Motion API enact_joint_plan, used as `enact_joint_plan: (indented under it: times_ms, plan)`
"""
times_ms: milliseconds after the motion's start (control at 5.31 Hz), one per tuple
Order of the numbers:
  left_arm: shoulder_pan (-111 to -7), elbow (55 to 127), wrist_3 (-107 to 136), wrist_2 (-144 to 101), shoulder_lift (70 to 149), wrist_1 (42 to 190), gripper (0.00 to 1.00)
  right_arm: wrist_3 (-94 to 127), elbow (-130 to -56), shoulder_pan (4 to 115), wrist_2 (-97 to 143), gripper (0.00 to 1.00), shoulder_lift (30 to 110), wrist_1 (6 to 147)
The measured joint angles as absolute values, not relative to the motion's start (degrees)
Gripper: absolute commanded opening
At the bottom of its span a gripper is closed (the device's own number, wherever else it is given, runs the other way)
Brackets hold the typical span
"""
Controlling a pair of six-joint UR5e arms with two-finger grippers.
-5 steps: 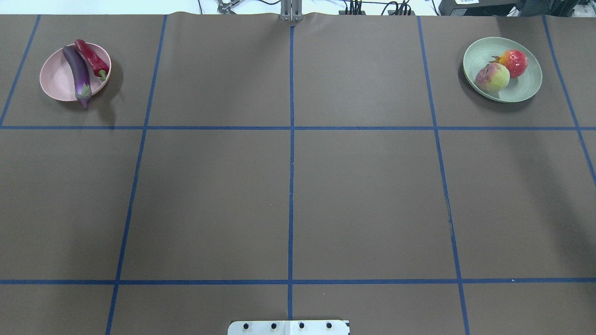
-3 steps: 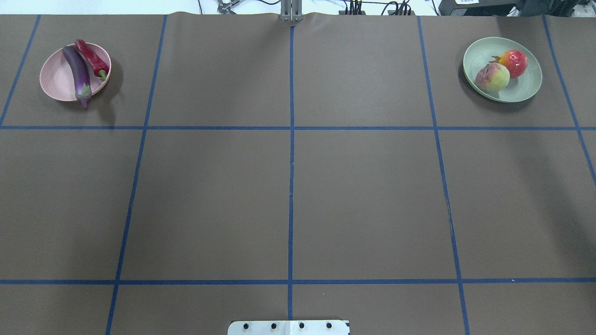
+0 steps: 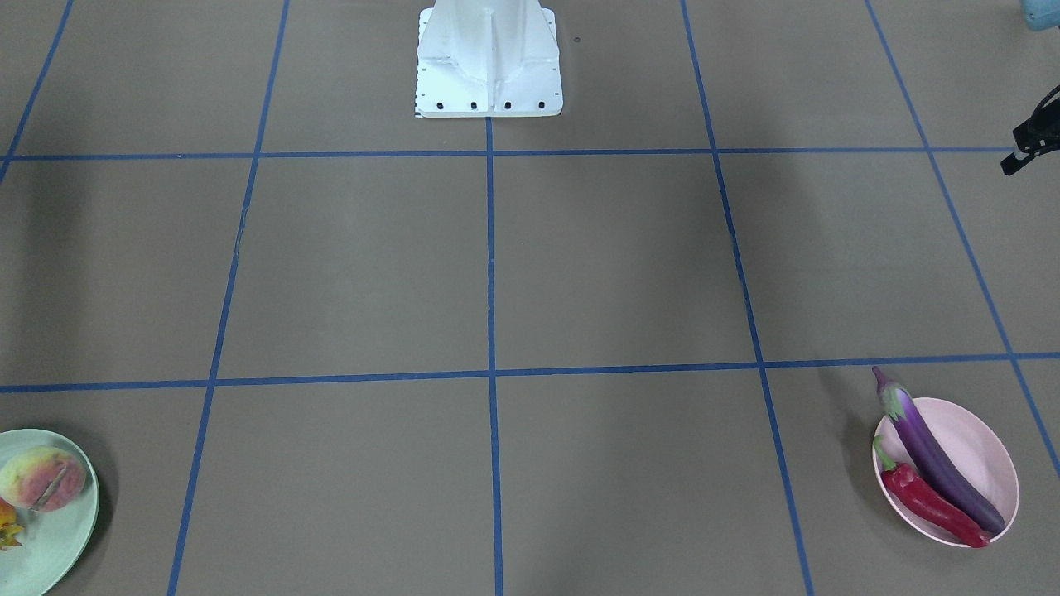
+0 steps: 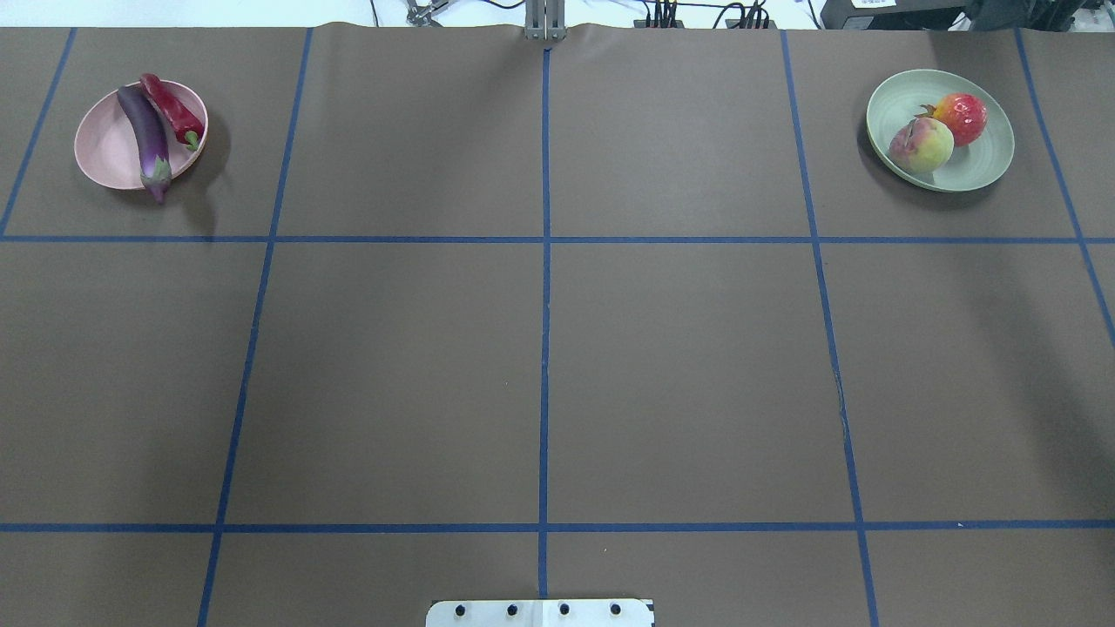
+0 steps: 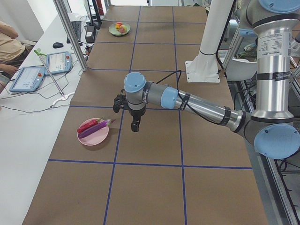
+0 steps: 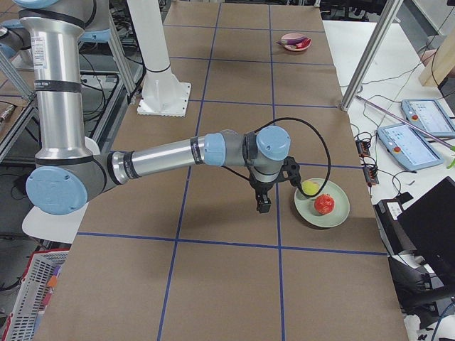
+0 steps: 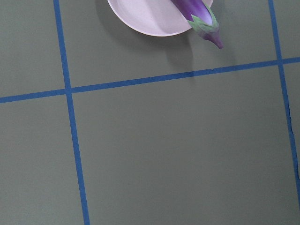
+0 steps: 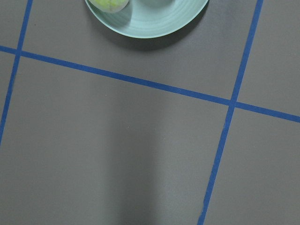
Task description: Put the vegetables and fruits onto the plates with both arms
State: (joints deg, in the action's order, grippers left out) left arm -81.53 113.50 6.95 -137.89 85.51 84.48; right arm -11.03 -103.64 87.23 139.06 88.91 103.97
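The purple eggplant [image 4: 146, 139] and the red chili [image 4: 172, 109] lie on the pink plate [image 4: 100, 152] at the far left. The eggplant's cap juts over the near rim [image 7: 206, 26]. The peach [image 4: 921, 144] and the pomegranate-like fruit [image 4: 961, 117] sit on the mint green plate [image 4: 897, 97] at the far right. My left gripper [image 5: 134, 126] hangs above the table beside the pink plate [image 5: 93, 138], holding nothing. My right gripper [image 6: 264, 206] hangs beside the green plate [image 6: 334, 217], holding nothing. I cannot tell whether either gripper is open or shut.
The white robot base [image 4: 540, 612] stands at the table's near middle edge. Blue tape lines [image 4: 544, 261] divide the brown table into squares. Tablets [image 5: 28, 77] and a metal post [image 5: 70, 33] stand beyond the far edge.
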Motion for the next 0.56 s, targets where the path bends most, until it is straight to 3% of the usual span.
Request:
enact_joint_plan:
  times_ms: [565]
  plan:
    - [-81.65, 114.83, 6.97, -137.78, 84.59, 84.66, 1.0, -11.23, -103.25, 87.03, 139.54, 1.0, 88.12, 103.97]
